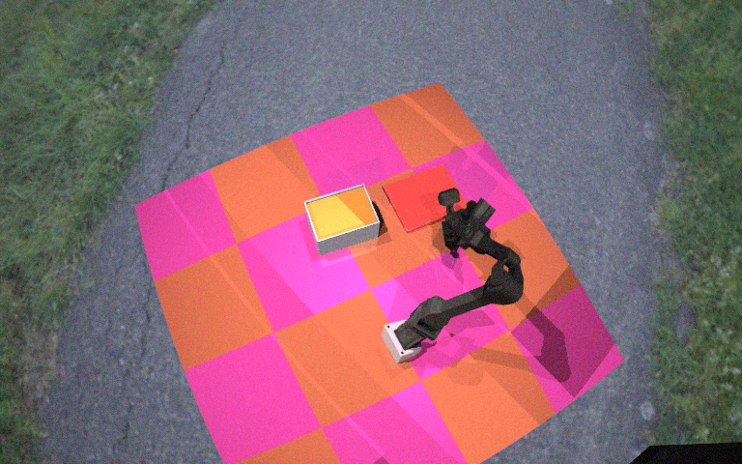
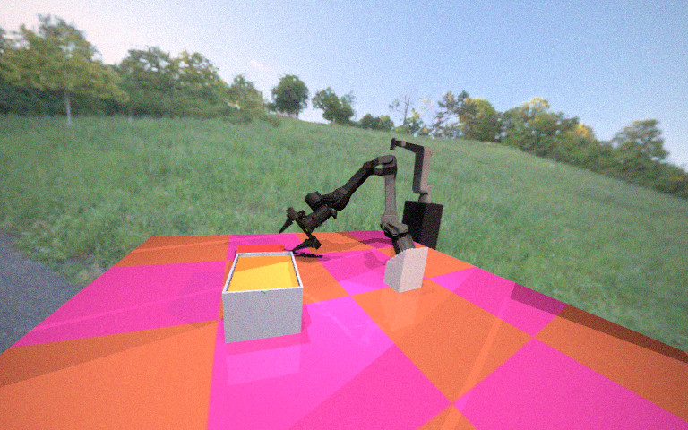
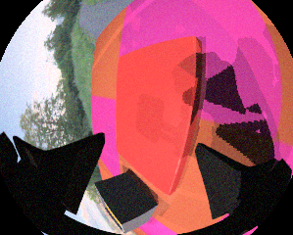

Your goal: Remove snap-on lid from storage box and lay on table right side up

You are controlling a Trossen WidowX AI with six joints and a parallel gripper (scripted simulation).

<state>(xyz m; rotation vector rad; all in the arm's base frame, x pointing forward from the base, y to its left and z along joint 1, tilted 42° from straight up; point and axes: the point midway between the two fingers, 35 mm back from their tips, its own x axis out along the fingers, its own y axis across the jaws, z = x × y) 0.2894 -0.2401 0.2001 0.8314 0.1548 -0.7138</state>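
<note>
The red lid (image 1: 418, 198) (image 2: 262, 248) (image 3: 148, 88) is off the box and looks flat on the table beside it, or very close to it, with its smooth face up. The pale grey box (image 1: 347, 239) (image 2: 262, 316) (image 3: 126, 196) stands upright and uncovered, with orange-yellow showing inside its rim. My gripper (image 2: 288, 241) (image 3: 153, 144) is open, its fingers wide apart around the lid's near side, and holds nothing. One finger is low near the table and the other is above the lid. The arm hides the lid's right corner in the top view.
The checkered pink and orange table (image 1: 225, 391) (image 2: 140, 373) carries everything. The arm's white base block (image 1: 401, 343) (image 2: 405, 271) stands on it, right of the box. A black pedestal with a grey bent post (image 2: 421, 220) stands behind the table. The box is left of the lid.
</note>
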